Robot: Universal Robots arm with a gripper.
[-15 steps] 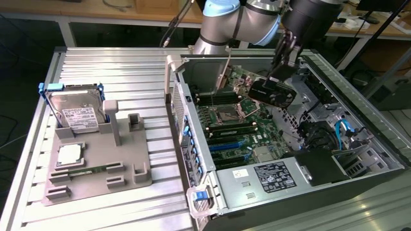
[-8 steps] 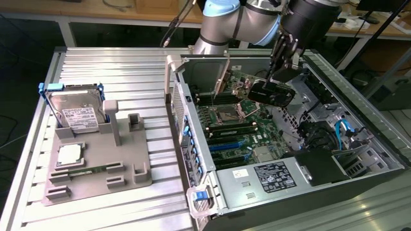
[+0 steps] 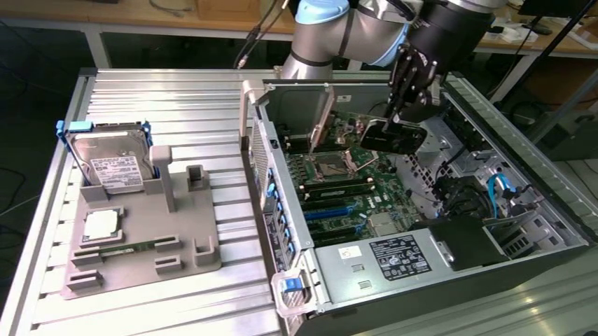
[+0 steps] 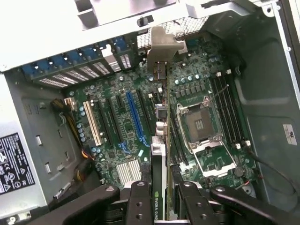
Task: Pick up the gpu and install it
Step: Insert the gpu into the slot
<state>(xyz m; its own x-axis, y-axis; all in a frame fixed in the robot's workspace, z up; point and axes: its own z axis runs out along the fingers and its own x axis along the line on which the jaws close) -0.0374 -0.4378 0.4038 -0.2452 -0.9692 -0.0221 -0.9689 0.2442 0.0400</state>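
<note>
Desk [image 3: 159, 91]: ribbed silver metal top. Carries one grey moulded holder [image 3: 178, 231] toward the exterior view's left, and one open computer case [image 3: 262, 161] just beside it.

Thin green expansion card [image 3: 323, 122] [image 4: 158, 154] held on edge inside the case.
Its silver metal bracket [image 4: 165, 44] is at the far end; the near end sits clamped between the end effector [image 4: 159, 199] fingers.
</note>
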